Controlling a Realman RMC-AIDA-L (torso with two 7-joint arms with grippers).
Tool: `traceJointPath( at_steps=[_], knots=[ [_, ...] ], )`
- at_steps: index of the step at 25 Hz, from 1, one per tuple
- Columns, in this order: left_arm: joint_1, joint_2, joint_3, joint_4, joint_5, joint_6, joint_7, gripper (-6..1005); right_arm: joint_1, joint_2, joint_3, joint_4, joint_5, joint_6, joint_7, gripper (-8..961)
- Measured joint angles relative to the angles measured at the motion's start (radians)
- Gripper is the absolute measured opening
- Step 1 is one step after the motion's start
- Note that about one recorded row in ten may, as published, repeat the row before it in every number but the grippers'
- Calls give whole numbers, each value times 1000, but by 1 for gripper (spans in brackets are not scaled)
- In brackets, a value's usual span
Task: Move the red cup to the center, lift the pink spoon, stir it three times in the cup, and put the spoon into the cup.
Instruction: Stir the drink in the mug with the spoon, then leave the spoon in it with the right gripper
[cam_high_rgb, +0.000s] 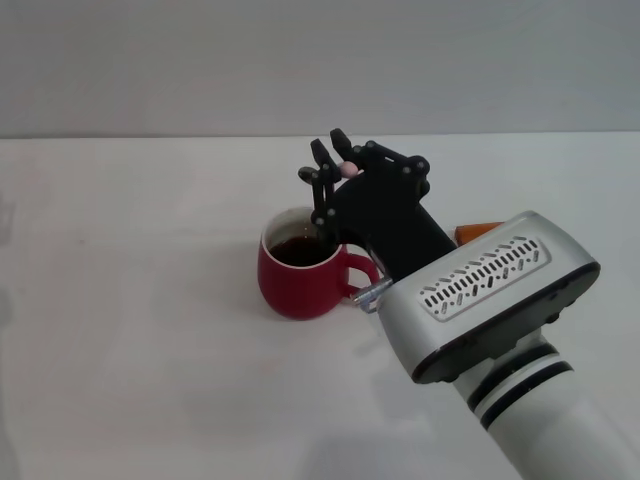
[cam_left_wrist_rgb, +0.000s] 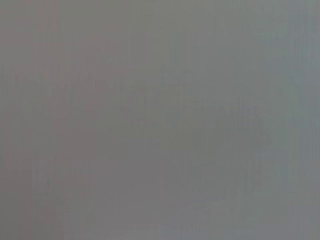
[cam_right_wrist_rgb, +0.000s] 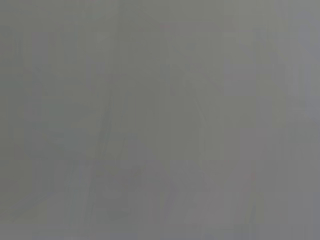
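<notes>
The red cup (cam_high_rgb: 300, 280) stands on the white table in the head view, with dark liquid inside and its handle toward my right arm. My right gripper (cam_high_rgb: 328, 145) hovers just above and behind the cup's far rim, shut on the pink spoon (cam_high_rgb: 349, 169). Only the spoon's pale pink end shows between the black fingers (cam_high_rgb: 318, 160); the rest is hidden behind the gripper body. The left gripper is out of view. Both wrist views show only flat grey.
An orange-brown block (cam_high_rgb: 478, 230) peeks out behind my right forearm (cam_high_rgb: 500, 290), to the right of the cup. The white table (cam_high_rgb: 140, 330) stretches bare to the left and front of the cup.
</notes>
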Motion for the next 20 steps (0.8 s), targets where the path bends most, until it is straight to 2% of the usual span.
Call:
traceJointPath(
  at_steps=[20],
  knots=[
    [5, 0, -2, 1, 0, -5, 0, 844, -38, 0, 46, 67, 12, 153, -48, 133]
  ],
)
